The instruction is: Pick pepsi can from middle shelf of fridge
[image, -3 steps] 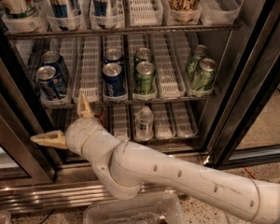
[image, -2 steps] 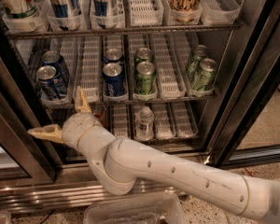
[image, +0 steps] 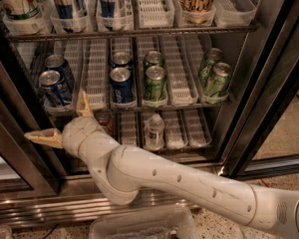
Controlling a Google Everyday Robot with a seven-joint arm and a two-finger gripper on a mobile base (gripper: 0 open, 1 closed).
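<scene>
Blue pepsi cans stand on the middle shelf (image: 177,78) of the fridge (image: 269,88): two in the left lane (image: 53,87) and two in the centre lane (image: 121,85). My gripper (image: 55,113) is open at the lower left, just below the shelf's front edge and under the left pepsi cans. One tan finger (image: 42,137) points left and the other (image: 83,104) points up toward the shelf. It holds nothing. The white arm (image: 179,183) runs in from the lower right.
Green cans (image: 154,82) stand right of the centre pepsi cans, and more (image: 218,79) at the shelf's right end. A small clear bottle (image: 154,131) stands on the lower shelf. Tall drinks (image: 70,1) stand in some lanes of the top shelf. The dark door frame (image: 25,153) is close on the left.
My gripper and wrist have shifted a little to the left and up, closer to the left lane of pepsi cans. The cans have not moved.
</scene>
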